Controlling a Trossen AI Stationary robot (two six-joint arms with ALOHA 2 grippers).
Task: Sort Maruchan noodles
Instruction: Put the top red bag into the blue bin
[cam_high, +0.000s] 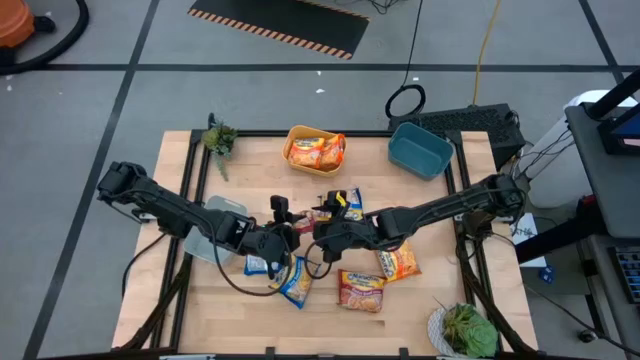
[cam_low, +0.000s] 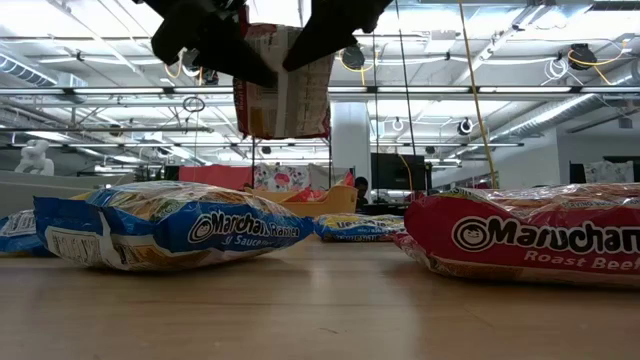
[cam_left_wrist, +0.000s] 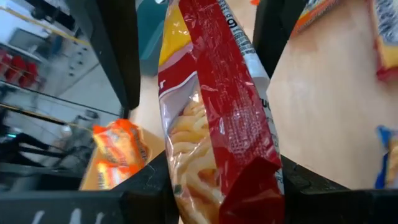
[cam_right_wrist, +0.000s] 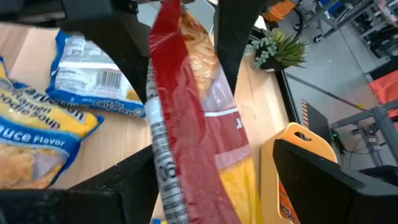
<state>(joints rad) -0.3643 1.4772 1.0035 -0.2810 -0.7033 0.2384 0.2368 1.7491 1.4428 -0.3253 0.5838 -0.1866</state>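
Maruchan noodles lie scattered over the pale wooden table (cam_high: 200, 300), and one red packet (cam_low: 285, 80) hangs in the air above its middle, between the two grippers. From above, that packet is almost wholly hidden under the dark arms; the low view shows its flat printed back, cut off at the top. The yellow bin (cam_high: 313, 150) at the far edge holds orange packets, and the teal bin (cam_high: 420, 150) stands to its right. A grey bin (cam_high: 215, 225) on the left is partly covered by the left arm. The left gripper (cam_left_wrist: 205, 106) is closed on the red packet, its fingers pressing the crinkly, glossy film, through which wavy noodles show. The right gripper (cam_right_wrist: 186, 93) has its fingers spread wide to either side of the same packet, not squeezing it. A blue-and-yellow packet (cam_low: 165, 225) and a red roast beef packet (cam_low: 530, 240), puffy and square, rest on the near table.
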